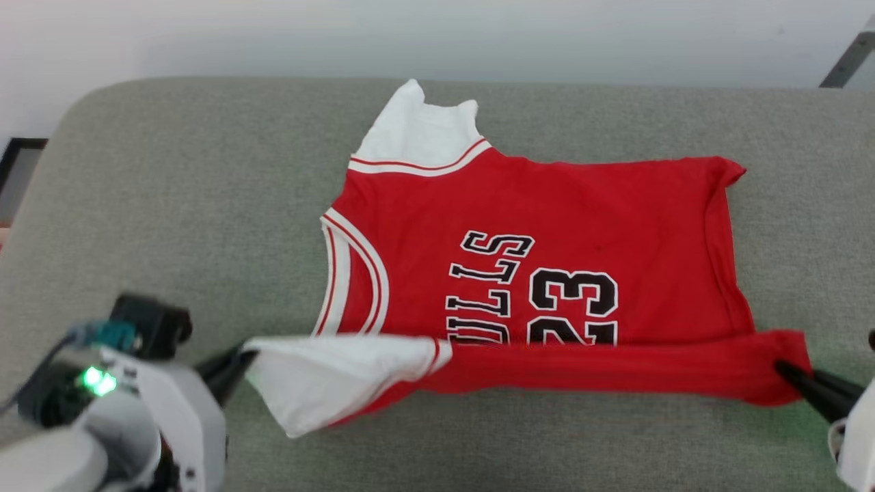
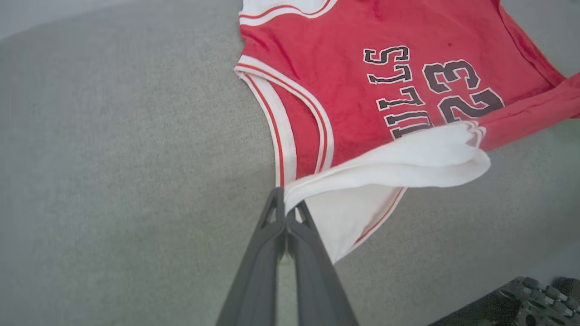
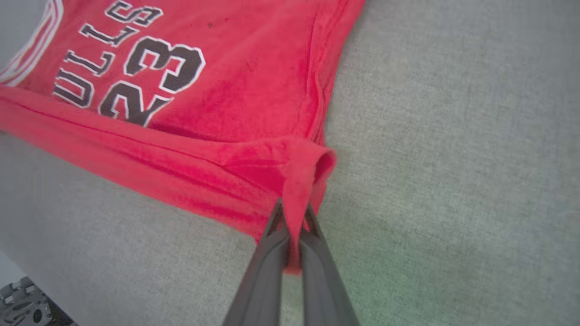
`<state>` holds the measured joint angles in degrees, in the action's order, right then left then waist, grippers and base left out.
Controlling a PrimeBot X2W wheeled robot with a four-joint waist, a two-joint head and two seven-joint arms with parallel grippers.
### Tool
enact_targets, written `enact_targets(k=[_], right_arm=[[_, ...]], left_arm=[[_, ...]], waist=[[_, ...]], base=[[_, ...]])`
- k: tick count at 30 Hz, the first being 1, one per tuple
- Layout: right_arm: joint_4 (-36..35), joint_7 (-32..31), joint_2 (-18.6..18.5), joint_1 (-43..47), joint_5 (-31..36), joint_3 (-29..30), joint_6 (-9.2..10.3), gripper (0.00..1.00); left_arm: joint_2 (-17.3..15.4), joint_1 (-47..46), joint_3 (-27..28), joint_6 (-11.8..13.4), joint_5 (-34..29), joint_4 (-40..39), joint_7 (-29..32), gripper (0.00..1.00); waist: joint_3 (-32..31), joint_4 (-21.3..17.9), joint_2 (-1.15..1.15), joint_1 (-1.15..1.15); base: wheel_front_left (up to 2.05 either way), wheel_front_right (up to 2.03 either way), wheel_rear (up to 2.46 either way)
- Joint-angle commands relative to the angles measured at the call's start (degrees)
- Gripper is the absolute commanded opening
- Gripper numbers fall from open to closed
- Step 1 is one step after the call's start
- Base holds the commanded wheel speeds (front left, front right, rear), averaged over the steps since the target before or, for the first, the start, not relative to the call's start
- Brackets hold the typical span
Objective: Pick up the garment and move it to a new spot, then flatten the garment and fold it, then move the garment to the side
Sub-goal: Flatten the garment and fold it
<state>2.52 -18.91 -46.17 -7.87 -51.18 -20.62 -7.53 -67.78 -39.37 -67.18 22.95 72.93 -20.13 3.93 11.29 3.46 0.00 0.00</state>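
A large bright red fabric shirt (image 1: pixel 581 225) with white sleeves and red-and-white striped trim lies spread across a grey upholstered surface (image 1: pixel 171 205). Its collar points toward the robot's left and its hem toward the right, with black lettering and the number 23 facing up. The shirt's near edge is raised and drawn into a taut band between the two grippers, covering the lower part of the lettering.

The left gripper (image 1: pixel 236 361), at the lower left of the head view, has its two dark fingers pressed together on the edge of the near white sleeve (image 1: pixel 328 376). The left wrist view shows white cloth pinched at the tips of the left gripper (image 2: pixel 285 206). The right gripper (image 1: pixel 786 372), at the lower right, is clamped on the near red hem corner. The right wrist view shows red fabric squeezed between its closed fingers (image 3: pixel 267 267). The far white sleeve (image 1: pixel 417 130) rests flat near the surface's back edge.
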Motion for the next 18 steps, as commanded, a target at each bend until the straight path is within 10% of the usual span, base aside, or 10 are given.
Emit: enact_targets(k=[1,18], right_arm=[[-0.1,-0.9,0.8,-1.0,0.9,1.1,0.08,0.00],[5.5,-15.0,13.2,-12.2,11.9,6.7,0.07,0.00]], left_arm=[[0.5,-1.2,0.1,-0.7,-0.8,1.0,0.7,0.00],[17.6,-14.5,-1.7,-18.0,-2.4,29.7,11.8,0.00]], waist=[[0.7,-0.6,0.00,0.00],[5.0,-1.6,0.00,0.00]], base=[[0.00,0.00,0.00],[0.00,0.00,0.00]])
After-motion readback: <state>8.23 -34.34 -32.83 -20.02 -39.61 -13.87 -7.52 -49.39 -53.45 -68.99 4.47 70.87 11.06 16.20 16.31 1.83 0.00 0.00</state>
